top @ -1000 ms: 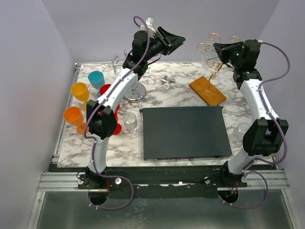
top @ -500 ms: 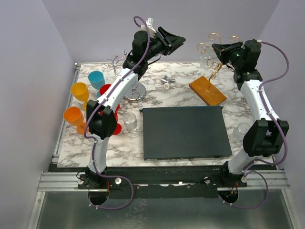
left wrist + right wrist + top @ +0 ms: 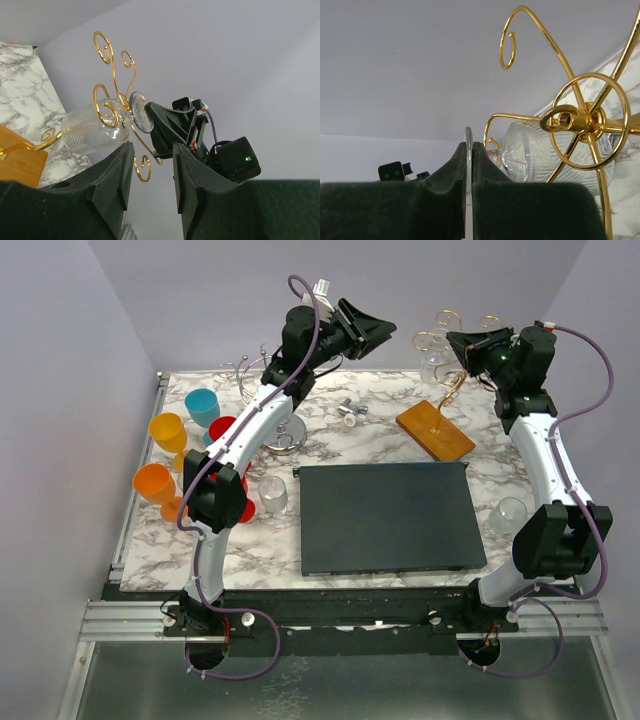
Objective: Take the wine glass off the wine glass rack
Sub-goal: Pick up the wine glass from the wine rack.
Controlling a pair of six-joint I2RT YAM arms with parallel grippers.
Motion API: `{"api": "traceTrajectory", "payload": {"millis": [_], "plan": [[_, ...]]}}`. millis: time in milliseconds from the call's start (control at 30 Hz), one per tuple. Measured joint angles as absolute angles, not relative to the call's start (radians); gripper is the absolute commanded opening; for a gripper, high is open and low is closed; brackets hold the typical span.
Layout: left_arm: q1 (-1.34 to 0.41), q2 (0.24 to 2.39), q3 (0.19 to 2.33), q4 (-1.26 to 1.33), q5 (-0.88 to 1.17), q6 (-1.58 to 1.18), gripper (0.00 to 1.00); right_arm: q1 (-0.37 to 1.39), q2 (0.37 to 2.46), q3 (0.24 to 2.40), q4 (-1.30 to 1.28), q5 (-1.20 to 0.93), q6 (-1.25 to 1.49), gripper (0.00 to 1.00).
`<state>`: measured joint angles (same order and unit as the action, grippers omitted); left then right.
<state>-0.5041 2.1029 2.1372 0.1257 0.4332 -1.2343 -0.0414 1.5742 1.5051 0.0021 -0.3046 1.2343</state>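
Top external view, item one: wine glass rack (image 3: 436, 430), an orange-brown wooden base lying on the marble table (image 3: 380, 445) at far right, with a thin gold stem rising into curled hooks. Item two: wine glass (image 3: 92, 131), clear with a patterned bowl, hanging upside down high among the hooks, with one gold curl crossing in front of where bowl meets stem and its round foot pointing up. Item three: right gripper (image 3: 469, 146), raised beside the hooks, with its jaws pinched tight on the thin edge of the foot; the right wrist view shows the disc edge-on between the two pads. Item four: left gripper (image 3: 152, 146), held high above the far middle of the table and aimed toward the rack, well apart from it; its jaws stand at a narrow gap with nothing between them. Item five: dark rectangular mat (image 3: 385, 517), flat at centre, just in front of the wooden base. Item six: a blue cup (image 3: 202, 405), two orange cups (image 3: 154, 483) and red ware grouped at far left. Item seven: chrome wire stand (image 3: 285, 435) with a round base, behind the left arm. Item eight: two clear tumblers, one (image 3: 272, 495) left of the mat, one (image 3: 508, 512) at its right.
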Motion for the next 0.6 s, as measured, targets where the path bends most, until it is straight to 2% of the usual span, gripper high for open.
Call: {"api": "traceTrajectory", "payload": {"millis": [600], "plan": [[-0.513,2.102,2.024,0.126,0.456,-1.226,0.52,-0.046,1.572,1.497,-0.002,-0.409,1.21,0.0]]}}
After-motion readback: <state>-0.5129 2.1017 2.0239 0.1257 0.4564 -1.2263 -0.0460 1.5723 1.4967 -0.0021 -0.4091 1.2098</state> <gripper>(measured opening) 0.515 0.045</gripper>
